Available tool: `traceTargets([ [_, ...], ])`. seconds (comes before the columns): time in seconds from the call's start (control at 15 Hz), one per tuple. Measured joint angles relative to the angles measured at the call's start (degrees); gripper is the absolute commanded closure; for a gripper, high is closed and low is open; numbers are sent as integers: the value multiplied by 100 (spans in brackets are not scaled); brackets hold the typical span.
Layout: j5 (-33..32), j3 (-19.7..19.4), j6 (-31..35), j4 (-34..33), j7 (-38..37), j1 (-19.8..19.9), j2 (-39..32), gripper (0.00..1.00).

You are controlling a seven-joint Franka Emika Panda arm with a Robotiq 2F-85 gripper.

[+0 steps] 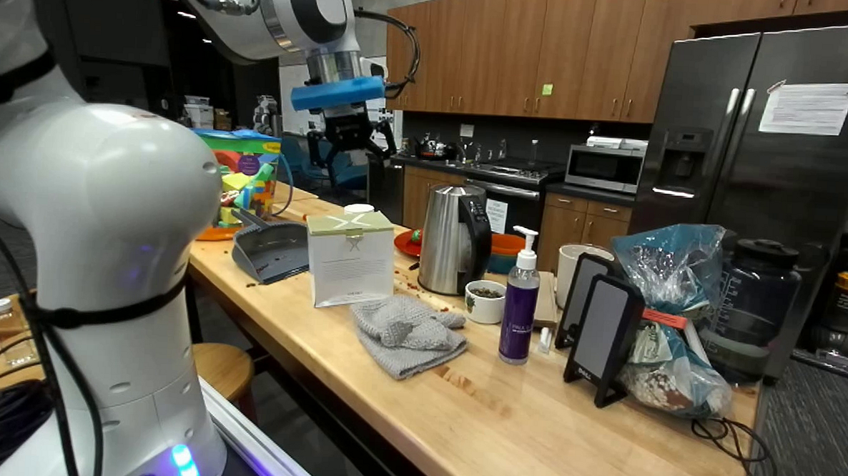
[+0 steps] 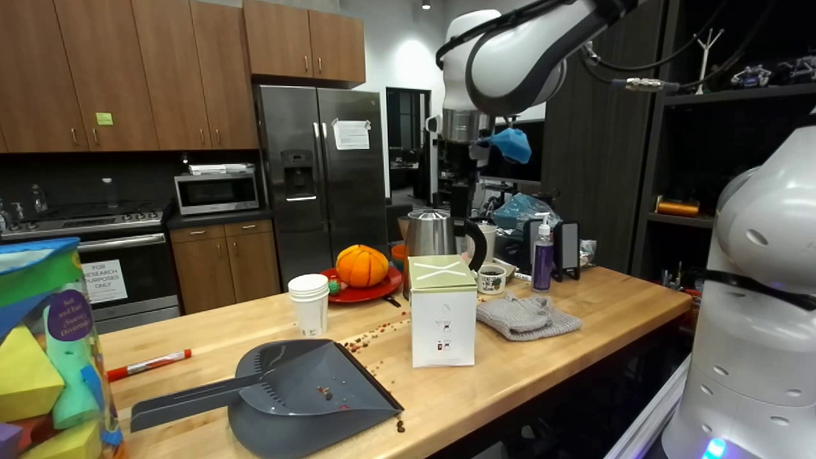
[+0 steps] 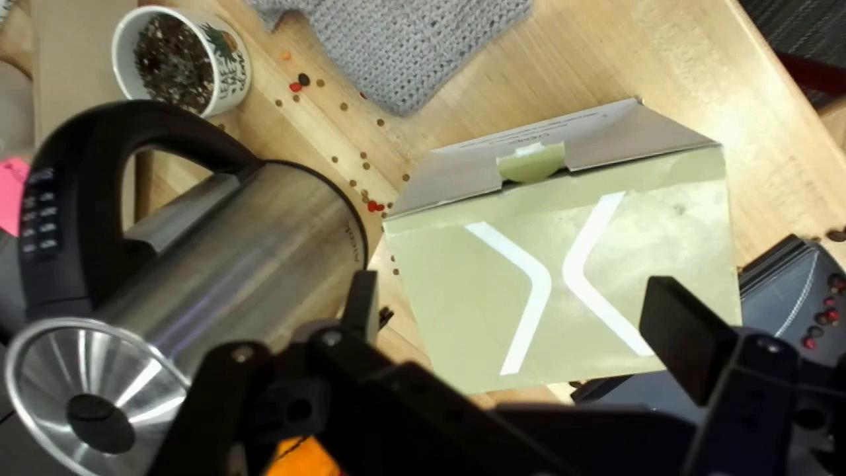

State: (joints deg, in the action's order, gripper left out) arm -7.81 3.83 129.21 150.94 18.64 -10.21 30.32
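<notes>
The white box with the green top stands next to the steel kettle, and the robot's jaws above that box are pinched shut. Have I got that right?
Not quite: the jaws are open, not shut. The wrist view shows the two fingers spread wide apart. The rest holds: the jaws are above the green-topped white box, which stands next to the steel kettle.

Wrist view: the cup [image 3: 228, 76], up-left of the fingers [image 3: 687, 337], reads "LEAF ME ALONE"; the kettle [image 3: 258, 244], left, "AICOK". In an exterior view, a speaker [image 1: 604, 332], right of and below the fingers, bears "DELL". In an exterior view, left of the fingers: sheet [image 2: 104, 280] on oven [image 2: 151, 274], "FOR RESEARCH PURPOSES ONLY"; label [image 2: 70, 315] on container [image 2: 41, 290], "Soft and Fun".
</notes>
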Motion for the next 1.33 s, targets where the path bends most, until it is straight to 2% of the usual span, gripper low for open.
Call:
traceTargets([
  [0.33, -63, -38, -161, 94, -239, 282, 400, 0],
  [0.6, -63, -135, 102, 222, -287, 453, 445, 0],
  [1.33, -63, -153, 183, 278, -339, 459, 450, 0],
])
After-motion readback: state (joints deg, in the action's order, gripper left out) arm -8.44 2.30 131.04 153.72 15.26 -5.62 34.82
